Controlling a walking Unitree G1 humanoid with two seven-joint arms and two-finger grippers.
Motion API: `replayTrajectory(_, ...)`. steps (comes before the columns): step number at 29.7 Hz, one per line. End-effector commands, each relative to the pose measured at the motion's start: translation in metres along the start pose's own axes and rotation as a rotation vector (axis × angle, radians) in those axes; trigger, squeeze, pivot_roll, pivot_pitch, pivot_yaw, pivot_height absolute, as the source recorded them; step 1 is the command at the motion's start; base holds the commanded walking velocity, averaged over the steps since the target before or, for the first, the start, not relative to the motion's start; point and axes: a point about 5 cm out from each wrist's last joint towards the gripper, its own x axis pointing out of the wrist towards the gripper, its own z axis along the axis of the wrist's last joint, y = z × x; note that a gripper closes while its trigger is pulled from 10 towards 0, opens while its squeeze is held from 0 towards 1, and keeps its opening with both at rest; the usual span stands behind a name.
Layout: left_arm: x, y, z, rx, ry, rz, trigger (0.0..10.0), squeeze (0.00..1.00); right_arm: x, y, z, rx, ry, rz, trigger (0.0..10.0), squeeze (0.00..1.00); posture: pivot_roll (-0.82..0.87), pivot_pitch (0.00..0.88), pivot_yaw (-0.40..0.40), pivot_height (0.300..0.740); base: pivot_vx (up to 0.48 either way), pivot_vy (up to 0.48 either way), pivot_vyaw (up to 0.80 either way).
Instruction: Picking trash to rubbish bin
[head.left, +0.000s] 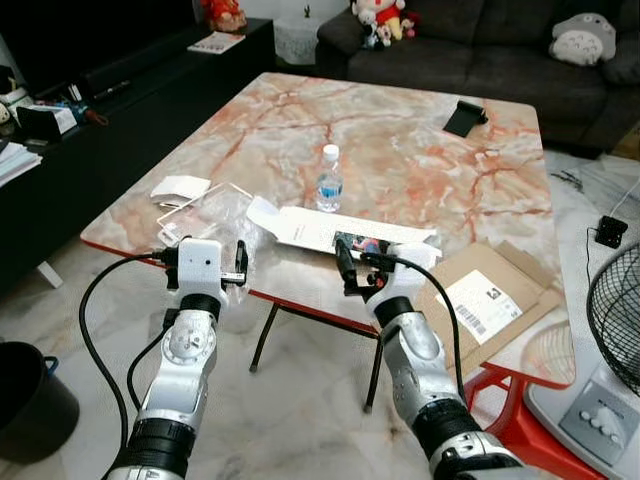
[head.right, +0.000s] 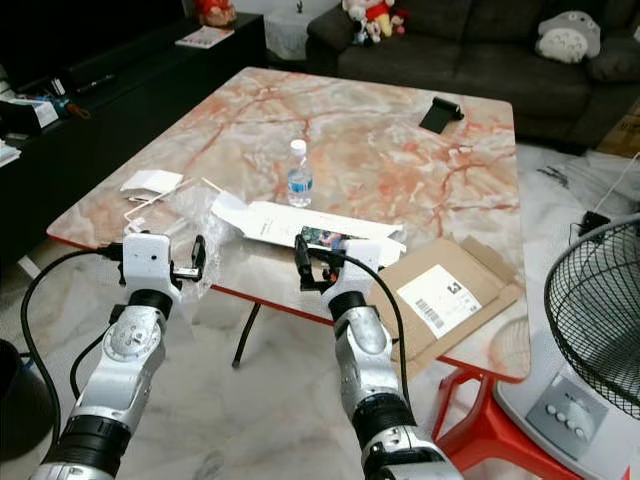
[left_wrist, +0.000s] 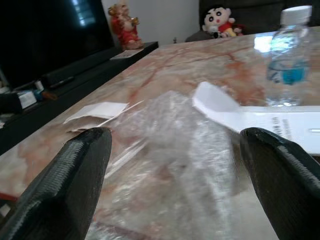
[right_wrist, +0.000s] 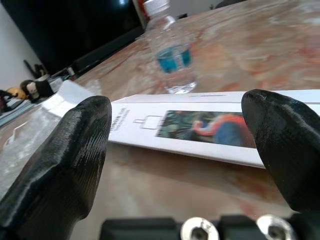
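A crumpled clear plastic wrap (head.left: 228, 215) lies at the table's near left edge, and my left gripper (head.left: 240, 264) stands open just in front of it, its fingers (left_wrist: 70, 182) spread wide. A long white flat box (head.left: 340, 232) with a colourful picture lies across the near edge. My right gripper (head.left: 352, 266) is open right before that box (right_wrist: 200, 127). A small water bottle (head.left: 329, 179) with a blue label stands upright behind the box. White paper scraps (head.left: 180, 190) lie to the left of the wrap.
The marble table (head.left: 400, 140) has a flattened cardboard box (head.left: 487, 300) at its near right corner and a black phone stand (head.left: 464, 117) far back. A dark bin (head.left: 30, 395) sits on the floor at left. A fan (head.left: 612, 320) stands at right, a red stool (head.left: 510, 410) under the table.
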Motion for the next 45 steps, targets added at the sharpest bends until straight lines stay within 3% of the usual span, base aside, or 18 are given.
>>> replayTrajectory(1, 0.003, -0.001, 0.004, 0.025, -0.005, -0.006, 10.0, 0.0, 0.001, 0.0, 0.002, 0.004, -0.006, -0.002, 10.0, 0.0, 0.06, 0.111, 0.014, 0.74, 0.0, 0.0, 0.0)
replayTrajectory(19, 0.01, 0.009, -0.011, 0.132, 0.105, -0.009, 10.0, 0.0, 0.001, -0.001, 0.002, 0.004, -0.003, -0.003, 10.0, 0.0, 0.06, 0.111, 0.011, 0.74, 0.0, 0.0, 0.0)
replayTrajectory(22, 0.007, 0.001, -0.028, 0.143, 0.187, -0.079, 10.0, 0.0, 0.001, 0.0, 0.002, 0.002, -0.003, 0.002, 10.0, 0.0, 0.06, 0.11, 0.01, 0.74, 0.0, 0.0, 0.0)
replayTrajectory(30, 0.003, -0.008, -0.04, 0.14, 0.253, -0.11, 10.0, 0.0, 0.001, 0.0, 0.002, 0.0, 0.0, 0.004, 10.0, 0.0, 0.06, 0.111, 0.009, 0.74, 0.0, 0.0, 0.0)
replayTrajectory(45, 0.012, -0.001, -0.029, 0.136, 0.195, -0.008, 10.0, 0.0, 0.0, 0.0, 0.0, 0.003, 0.007, 0.008, 10.0, 0.0, 0.06, 0.11, 0.006, 0.74, 0.0, 0.0, 0.0)
